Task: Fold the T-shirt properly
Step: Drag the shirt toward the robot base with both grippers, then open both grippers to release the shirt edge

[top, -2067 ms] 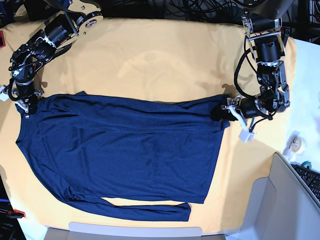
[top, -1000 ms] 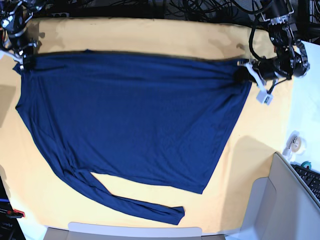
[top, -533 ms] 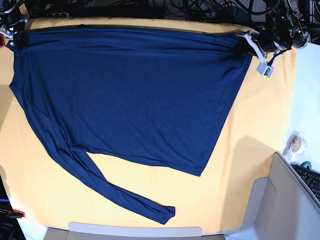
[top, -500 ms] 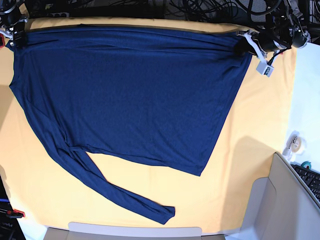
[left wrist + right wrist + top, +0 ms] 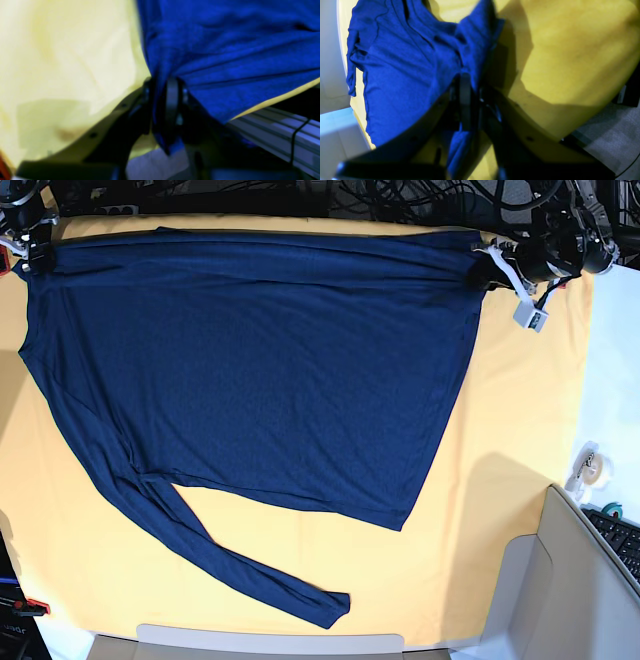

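The dark navy T-shirt (image 5: 250,360) lies spread flat on the yellow-orange table cloth (image 5: 520,460), its top edge along the far side. One long sleeve (image 5: 250,580) trails toward the near edge. My left gripper (image 5: 485,272) holds the far right corner. In the left wrist view the left gripper (image 5: 160,100) has blue fabric (image 5: 225,62) pinched between its narrow jaws. My right gripper (image 5: 35,252) is at the far left corner. The right wrist view shows this gripper (image 5: 472,95) closed around a fold of the cloth (image 5: 407,75), with a tail hanging below.
A tape roll (image 5: 588,465), a keyboard (image 5: 620,535) and a grey box (image 5: 560,580) sit at the right. Cables run along the far edge. A white tag (image 5: 528,315) dangles from the left arm. An aluminium rail (image 5: 275,120) lies beyond the table edge.
Both arms have pulled the shirt's top edge to the far side, spreading it flat. In the last half second the far right corner has slackened slightly to the left.
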Controlling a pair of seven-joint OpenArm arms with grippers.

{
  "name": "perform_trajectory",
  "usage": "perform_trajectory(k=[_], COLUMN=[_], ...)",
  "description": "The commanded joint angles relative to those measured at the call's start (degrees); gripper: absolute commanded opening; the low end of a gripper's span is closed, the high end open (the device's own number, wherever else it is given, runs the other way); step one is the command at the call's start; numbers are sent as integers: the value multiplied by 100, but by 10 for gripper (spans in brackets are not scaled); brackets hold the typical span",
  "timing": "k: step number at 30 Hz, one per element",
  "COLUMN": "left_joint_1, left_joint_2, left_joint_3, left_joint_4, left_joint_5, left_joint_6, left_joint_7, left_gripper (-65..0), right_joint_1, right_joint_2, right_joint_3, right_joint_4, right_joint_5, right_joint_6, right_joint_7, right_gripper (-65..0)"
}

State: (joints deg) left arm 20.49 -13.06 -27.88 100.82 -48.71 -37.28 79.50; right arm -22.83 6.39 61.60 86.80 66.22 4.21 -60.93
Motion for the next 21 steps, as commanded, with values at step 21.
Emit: perform_trajectory(k=[21], left_joint_1=[74], left_joint_2=[-87], left_joint_3=[-460], left_joint_4=[103], left_joint_5=[-57], left_joint_6=[22], left_joint_7=[19], left_gripper=[-518], right_joint_1=[-860], right_joint_2=[-46], right_joint_3=[341], right_joint_4=[18], right_joint_5=[258], right_joint_6=[-109], right_joint_7=[-268], right_gripper=[-410])
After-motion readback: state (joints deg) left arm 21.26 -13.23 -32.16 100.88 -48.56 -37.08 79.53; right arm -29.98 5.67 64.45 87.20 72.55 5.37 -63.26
